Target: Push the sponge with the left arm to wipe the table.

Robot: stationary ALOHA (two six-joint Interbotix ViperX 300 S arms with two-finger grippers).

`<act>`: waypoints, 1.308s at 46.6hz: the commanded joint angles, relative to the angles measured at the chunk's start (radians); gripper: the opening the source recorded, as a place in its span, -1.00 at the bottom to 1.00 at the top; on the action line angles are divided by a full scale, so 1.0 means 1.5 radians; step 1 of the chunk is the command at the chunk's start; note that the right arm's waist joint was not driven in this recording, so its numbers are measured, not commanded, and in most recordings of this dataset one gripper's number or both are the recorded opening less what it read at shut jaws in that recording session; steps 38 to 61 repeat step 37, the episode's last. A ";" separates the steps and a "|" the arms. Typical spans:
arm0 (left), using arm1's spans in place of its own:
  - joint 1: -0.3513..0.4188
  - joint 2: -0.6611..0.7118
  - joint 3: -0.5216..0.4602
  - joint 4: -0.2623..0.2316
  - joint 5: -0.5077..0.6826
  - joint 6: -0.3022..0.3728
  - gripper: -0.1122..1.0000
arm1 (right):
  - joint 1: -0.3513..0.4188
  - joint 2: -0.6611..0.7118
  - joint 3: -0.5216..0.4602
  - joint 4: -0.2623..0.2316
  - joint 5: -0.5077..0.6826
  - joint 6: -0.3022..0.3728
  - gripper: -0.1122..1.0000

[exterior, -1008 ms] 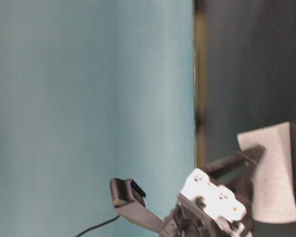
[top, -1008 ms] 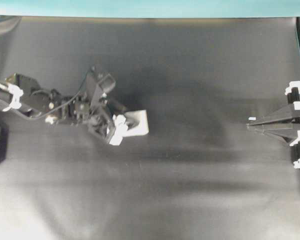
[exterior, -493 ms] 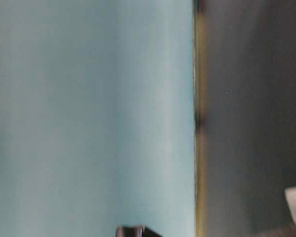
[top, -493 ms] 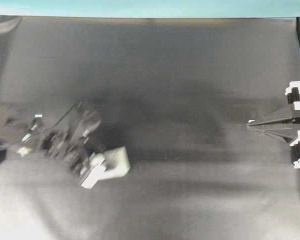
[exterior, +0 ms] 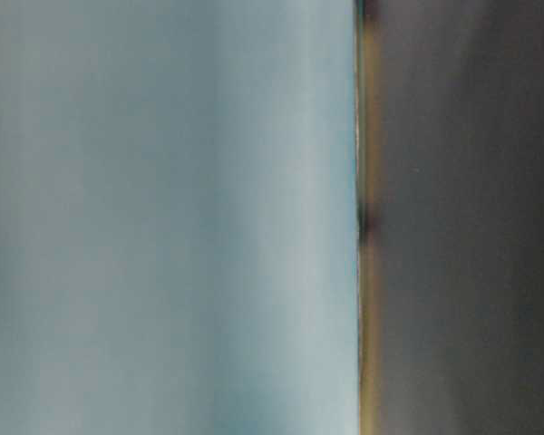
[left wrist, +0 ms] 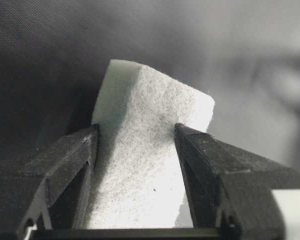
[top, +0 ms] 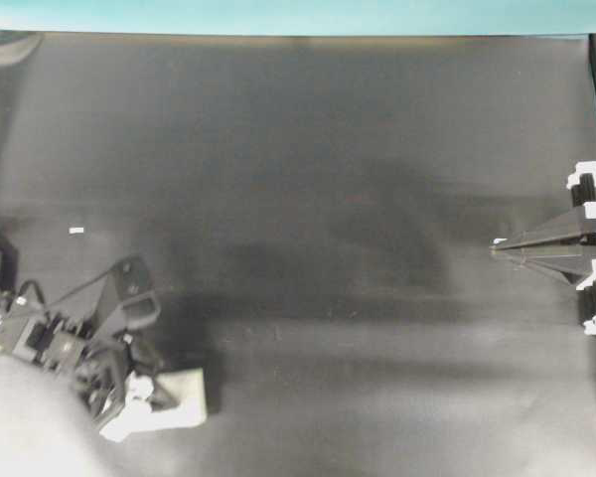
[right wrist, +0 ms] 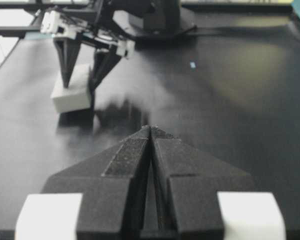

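The sponge (top: pixel 186 399), a thick white block, lies on the dark table (top: pixel 328 149) at the lower left of the overhead view. My left gripper (top: pixel 167 399) is shut on it. In the left wrist view the sponge (left wrist: pixel 145 165) sits squeezed between the two black fingers (left wrist: pixel 75 155), with the left gripper (left wrist: pixel 136 131) at its middle. The right wrist view shows the sponge (right wrist: pixel 70 95) and the left gripper (right wrist: pixel 82 80) far off. My right gripper (top: pixel 497 245) rests shut and empty at the right edge, also seen in its own wrist view (right wrist: pixel 151 129).
A teal strip (top: pixel 298 15) runs along the table's far edge. A tiny white fleck (top: pixel 76 231) lies left of centre. The left arm's body (top: pixel 60 338) fills the lower left corner. The table-level view is blurred and shows only the wall and the table.
My left arm has dragged the sponge from left of centre down to the lower left corner of the overhead view. The right arm has not moved.
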 commanded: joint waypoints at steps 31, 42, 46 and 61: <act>-0.029 -0.022 -0.038 0.003 0.063 0.017 0.19 | 0.000 -0.002 0.001 0.002 -0.007 0.000 -0.79; -0.016 -0.052 -0.037 0.003 0.073 0.034 0.19 | 0.000 -0.010 0.007 0.001 0.008 0.000 -0.79; -0.016 -0.052 -0.037 0.003 0.073 0.034 0.19 | 0.000 -0.010 0.007 0.001 0.008 0.000 -0.79; -0.016 -0.052 -0.037 0.003 0.073 0.034 0.19 | 0.000 -0.010 0.007 0.001 0.008 0.000 -0.79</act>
